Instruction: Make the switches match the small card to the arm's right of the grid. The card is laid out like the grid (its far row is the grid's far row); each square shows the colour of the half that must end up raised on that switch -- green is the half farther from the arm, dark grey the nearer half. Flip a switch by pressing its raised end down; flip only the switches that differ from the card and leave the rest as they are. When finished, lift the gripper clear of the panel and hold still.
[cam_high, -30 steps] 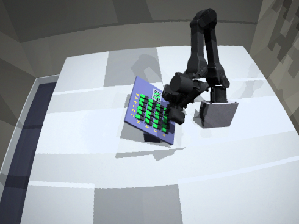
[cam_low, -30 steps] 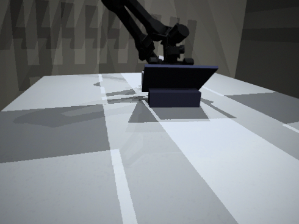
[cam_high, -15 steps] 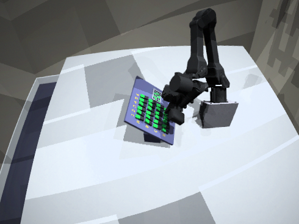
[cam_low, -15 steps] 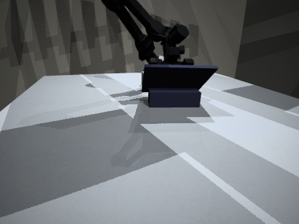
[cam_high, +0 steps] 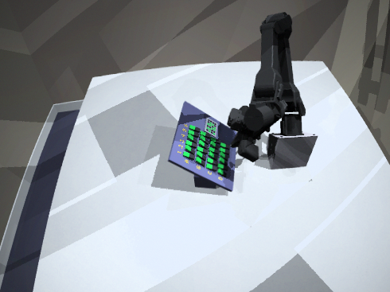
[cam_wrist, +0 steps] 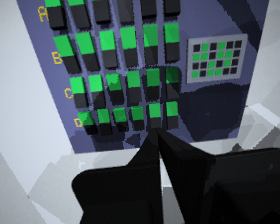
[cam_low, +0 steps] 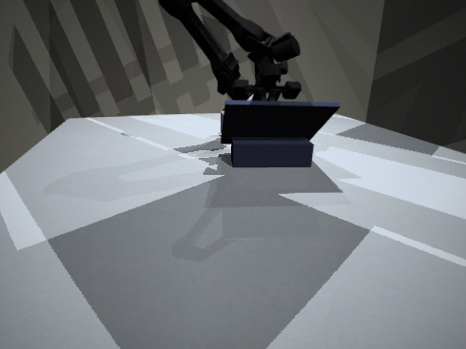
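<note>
The tilted blue panel (cam_high: 185, 112) (cam_low: 281, 121) (cam_wrist: 215, 20) carries switches in rows A to D, six per row, each with a green far half and dark near half. The small card (cam_high: 211, 127) (cam_wrist: 217, 58) beside the grid shows mixed green and dark grey squares. My gripper (cam_high: 234, 144) (cam_wrist: 155, 132) is shut and empty. Its tips are at the near edge of the fifth row D switch (cam_wrist: 154, 111), by its dark half; contact cannot be told. The sixth row D switch (cam_wrist: 172, 108) is just right of the tips. Several raised halves are hard to read in shadow.
The panel rests on a dark blue stand (cam_high: 204, 182) (cam_low: 272, 153). The arm's base block (cam_high: 292, 151) is on the near side of the panel. The card stands in a pale frame on the panel's right part. A dark strip (cam_high: 40, 171) runs along the table's left side.
</note>
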`<act>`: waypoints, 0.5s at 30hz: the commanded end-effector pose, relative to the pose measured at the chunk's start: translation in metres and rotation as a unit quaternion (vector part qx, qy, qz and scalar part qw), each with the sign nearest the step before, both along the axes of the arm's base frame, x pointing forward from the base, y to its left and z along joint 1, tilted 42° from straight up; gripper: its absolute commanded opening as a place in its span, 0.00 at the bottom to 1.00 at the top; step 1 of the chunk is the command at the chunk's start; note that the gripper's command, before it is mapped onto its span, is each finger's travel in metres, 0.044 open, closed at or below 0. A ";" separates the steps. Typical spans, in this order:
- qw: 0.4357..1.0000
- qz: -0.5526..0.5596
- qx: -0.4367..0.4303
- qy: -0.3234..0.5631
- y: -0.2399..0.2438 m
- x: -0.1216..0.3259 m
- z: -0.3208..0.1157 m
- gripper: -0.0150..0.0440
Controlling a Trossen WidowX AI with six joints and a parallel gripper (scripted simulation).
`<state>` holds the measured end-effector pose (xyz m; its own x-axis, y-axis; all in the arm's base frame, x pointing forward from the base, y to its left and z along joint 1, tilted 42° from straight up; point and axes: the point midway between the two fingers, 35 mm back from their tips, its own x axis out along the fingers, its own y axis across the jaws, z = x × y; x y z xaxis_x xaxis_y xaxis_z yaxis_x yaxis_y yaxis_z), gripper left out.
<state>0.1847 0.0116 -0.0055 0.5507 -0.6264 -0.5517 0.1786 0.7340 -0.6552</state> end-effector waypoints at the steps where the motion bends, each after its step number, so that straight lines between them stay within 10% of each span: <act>1: 1.000 0.004 0.001 -0.017 0.016 -0.012 0.021 0.25; 15: 1.000 0.004 0.002 -0.018 0.057 0.031 0.032 0.25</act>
<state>0.1983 0.0534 0.0208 0.5739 -0.6169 -0.5386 0.1956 0.7419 -0.6414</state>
